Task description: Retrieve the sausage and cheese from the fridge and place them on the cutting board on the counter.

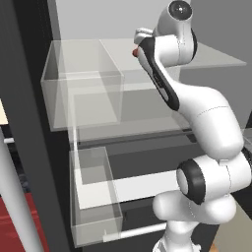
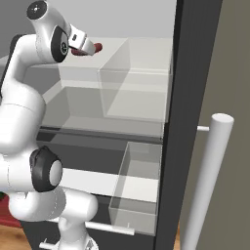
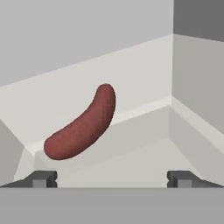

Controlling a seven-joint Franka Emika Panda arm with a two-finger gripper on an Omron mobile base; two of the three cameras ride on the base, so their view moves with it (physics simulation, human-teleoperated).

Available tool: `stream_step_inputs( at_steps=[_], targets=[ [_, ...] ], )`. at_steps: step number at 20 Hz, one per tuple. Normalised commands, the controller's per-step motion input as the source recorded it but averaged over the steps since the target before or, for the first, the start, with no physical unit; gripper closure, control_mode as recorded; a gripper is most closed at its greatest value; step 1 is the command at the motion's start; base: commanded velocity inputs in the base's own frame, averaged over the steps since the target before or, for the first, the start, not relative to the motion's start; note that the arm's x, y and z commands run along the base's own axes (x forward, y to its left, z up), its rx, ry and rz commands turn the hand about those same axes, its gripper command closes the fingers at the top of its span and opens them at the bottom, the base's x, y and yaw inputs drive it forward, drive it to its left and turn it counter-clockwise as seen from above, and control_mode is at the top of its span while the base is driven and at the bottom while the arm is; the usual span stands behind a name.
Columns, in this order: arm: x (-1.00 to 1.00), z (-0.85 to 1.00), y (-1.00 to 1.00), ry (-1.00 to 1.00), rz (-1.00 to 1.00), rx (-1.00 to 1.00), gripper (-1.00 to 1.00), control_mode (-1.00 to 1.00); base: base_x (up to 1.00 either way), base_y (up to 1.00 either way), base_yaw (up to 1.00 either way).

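Fridge shelf: wide-open fingers (image 3: 43, 178) before sausage (image 3: 81, 124)

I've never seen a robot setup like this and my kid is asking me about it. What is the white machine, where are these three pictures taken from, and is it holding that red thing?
The white machine is a jointed robot arm reaching into an open fridge, all computer-rendered. Two pictures come from cameras on its base, behind the arm to its left and right. The third comes from a camera on the hand, looking along the gripper, whose two dark fingertips stand wide apart at the bottom. The red thing is a sausage lying on a pale fridge shelf ahead of the gripper. Nothing is held yet. The clear boxes are fridge bins.
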Motion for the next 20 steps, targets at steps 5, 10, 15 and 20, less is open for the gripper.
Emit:
stream_step_inputs(
  at_steps=[5,10,15,20],
  targets=[
    [0.50,0.00,0.04,0.01,-0.03,0.00,-1.00,-1.00,0.00,0.00,0.00],
    [0.55,0.00,0.09,0.09,-0.03,0.00,-1.00,-1.00,0.00,0.00,0.00],
    [0.51,0.00,0.04,0.12,-0.04,0.00,-1.00,-1.00,0.00,0.00,0.00],
    [0.07,-0.48,0.00,0.13,-0.09,0.00,-1.00,-1.00,0.00,0.00,0.00]
  ],
)
